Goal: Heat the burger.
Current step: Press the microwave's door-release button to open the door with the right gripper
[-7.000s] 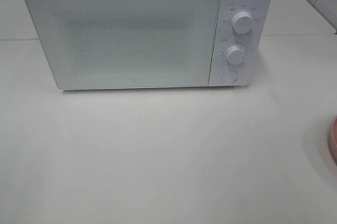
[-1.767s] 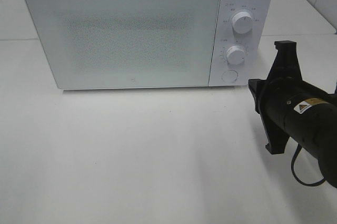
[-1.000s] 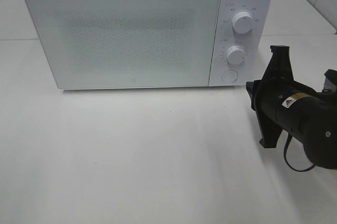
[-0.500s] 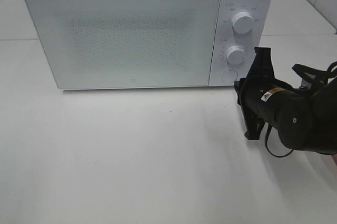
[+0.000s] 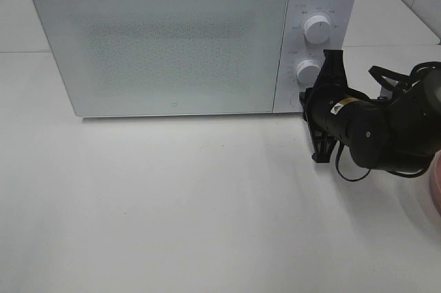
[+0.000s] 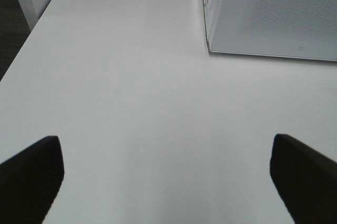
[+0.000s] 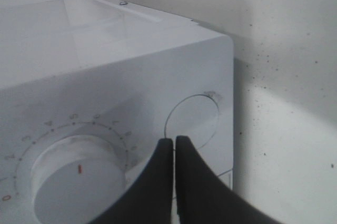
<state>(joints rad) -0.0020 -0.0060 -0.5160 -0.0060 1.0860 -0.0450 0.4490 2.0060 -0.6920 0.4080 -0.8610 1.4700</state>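
Tabletop (image 5: 172,203) holds microwave (image 5: 165,45), round button (image 7: 192,121) hidden from above by right end effector (image 7: 174,140).

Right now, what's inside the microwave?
Nothing can be seen: the microwave door is shut, and its dotted face hides the whole cavity. The burger shows in no view.

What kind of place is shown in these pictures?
Probably a mock kitchen in a robot lab: a white boxy microwave oven on a white tabletop, a black robot arm at its controls.
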